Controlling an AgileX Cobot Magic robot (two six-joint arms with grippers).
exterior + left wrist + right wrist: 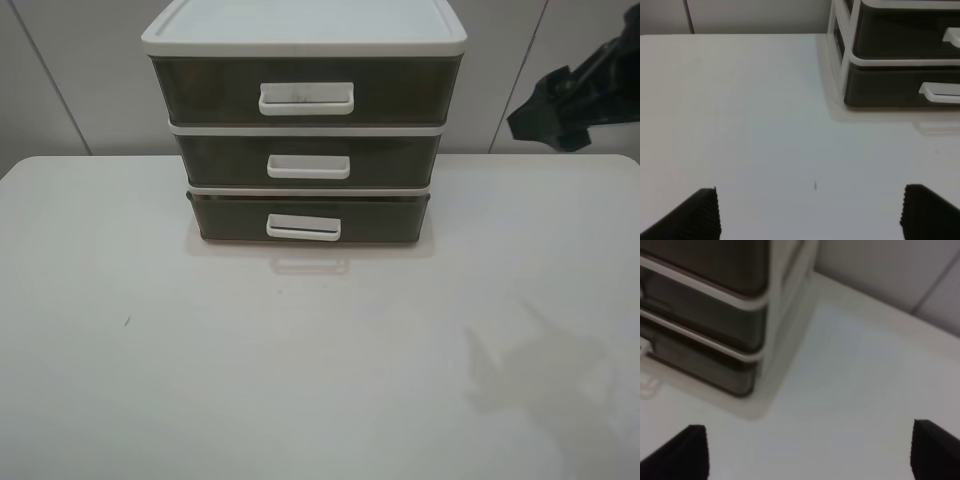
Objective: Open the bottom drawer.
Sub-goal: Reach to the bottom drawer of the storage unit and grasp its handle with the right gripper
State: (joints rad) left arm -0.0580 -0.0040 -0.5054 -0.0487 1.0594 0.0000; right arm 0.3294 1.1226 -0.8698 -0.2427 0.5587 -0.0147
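Note:
The bottom drawer (225, 217) is the lowest tier of a white-framed three-drawer unit (305, 32) at the back middle of the table. It is smoky brown with a white loop handle (303, 228) and is shut flush. It also shows in the left wrist view (885, 90) and in the right wrist view (705, 365). My right gripper (560, 105) hangs high at the back right, away from the unit; in its wrist view (810, 450) it is open and empty. My left gripper (810, 212) is open and empty over the table, in front of the unit's left corner; it is out of the exterior view.
The two upper drawers (306, 158) are shut. The white table (300, 370) spreads in front of the unit. A grey panelled wall (70, 70) stands behind it. A small dark speck (127, 321) lies on the table at the left.

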